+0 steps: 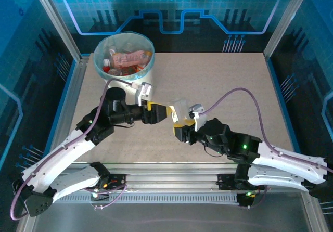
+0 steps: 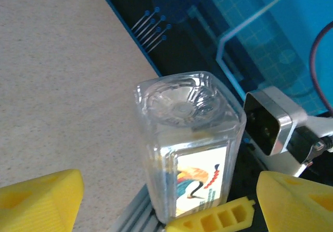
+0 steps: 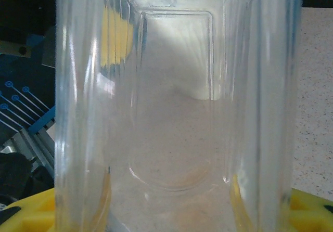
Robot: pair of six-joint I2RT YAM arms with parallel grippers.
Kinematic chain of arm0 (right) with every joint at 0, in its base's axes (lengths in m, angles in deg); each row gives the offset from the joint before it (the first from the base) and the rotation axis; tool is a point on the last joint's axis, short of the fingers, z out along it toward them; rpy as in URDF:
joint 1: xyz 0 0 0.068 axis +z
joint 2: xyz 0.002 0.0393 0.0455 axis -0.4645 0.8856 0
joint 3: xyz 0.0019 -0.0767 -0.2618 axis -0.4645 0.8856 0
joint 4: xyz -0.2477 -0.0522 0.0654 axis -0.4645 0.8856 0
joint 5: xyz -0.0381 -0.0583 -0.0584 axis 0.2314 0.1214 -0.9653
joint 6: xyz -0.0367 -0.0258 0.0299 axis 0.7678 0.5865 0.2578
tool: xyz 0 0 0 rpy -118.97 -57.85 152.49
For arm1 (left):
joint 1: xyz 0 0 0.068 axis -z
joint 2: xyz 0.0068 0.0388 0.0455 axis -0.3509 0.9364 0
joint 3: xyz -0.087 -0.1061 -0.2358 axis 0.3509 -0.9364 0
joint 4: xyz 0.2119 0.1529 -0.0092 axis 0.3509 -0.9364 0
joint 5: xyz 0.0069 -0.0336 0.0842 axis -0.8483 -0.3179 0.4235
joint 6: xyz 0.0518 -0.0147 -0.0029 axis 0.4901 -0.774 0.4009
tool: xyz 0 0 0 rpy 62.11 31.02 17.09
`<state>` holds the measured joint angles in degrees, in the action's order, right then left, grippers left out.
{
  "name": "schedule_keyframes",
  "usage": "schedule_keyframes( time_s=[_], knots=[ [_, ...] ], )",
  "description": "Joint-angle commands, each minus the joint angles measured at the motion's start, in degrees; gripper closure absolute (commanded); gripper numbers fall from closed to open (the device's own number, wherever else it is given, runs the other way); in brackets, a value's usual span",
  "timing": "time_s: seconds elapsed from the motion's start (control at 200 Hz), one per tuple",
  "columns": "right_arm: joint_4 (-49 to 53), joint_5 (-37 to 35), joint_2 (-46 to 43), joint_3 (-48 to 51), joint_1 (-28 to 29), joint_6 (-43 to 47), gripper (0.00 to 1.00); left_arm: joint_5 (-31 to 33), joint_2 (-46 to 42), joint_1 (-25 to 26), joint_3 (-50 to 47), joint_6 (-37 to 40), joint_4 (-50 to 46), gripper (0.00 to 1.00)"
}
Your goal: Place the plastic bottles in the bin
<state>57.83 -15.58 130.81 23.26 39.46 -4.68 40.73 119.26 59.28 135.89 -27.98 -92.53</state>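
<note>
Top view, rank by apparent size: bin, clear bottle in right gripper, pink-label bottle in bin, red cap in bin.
1. bin
2/3. pink-label bottle and clear bottle in the right gripper: look alike; the clear one sits nearer the camera and is partly covered, so no ranking.
4. red cap

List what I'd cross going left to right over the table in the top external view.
Round translucent whitish bin with bottles inside → open left hand → clear square plastic bottle, gripped by the right hand.
</note>
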Motion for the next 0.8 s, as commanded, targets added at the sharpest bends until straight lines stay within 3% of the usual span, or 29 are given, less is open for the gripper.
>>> schedule_keyframes(
  time_s=[0.0, 0.25, 0.515, 0.605, 0.73, 0.79],
  knots=[
    [-2.4, -3.1, -1.0, 0.0, 1.4, 0.7, 0.55, -0.9, 2.0, 2.9, 3.1, -2.3, 3.7, 0.13],
    [-3.7, -5.7, -0.5, -0.9, 4.9, 3.1, 0.55, 4.0, 6.8, 7.4, 6.9, -1.4, 1.1, 0.16],
    [-2.5, -11.4, 0.3, -1.2, 7.8, 3.9, 0.53, 11.5, 7.7, 7.9, 8.0, -2.6, -1.1, 0.39],
    [-0.8, -13.4, 0.2, -1.4, 7.9, 2.9, 0.44, 12.1, 7.8, 7.9, 8.2, -2.6, -1.9, 0.49],
    [3.2, -16.7, 0.1, -2.4, 7.9, 0.7, 0.14, 15.8, 7.7, 7.9, 9.7, -1.5, -4.8, 0.53],
    [4.7, -19.1, -0.1, -3.0, 7.9, 0.0, 0.05, 18.8, 7.6, 7.9, 11.5, 0.5, -7.1, 0.54]
  ],
)
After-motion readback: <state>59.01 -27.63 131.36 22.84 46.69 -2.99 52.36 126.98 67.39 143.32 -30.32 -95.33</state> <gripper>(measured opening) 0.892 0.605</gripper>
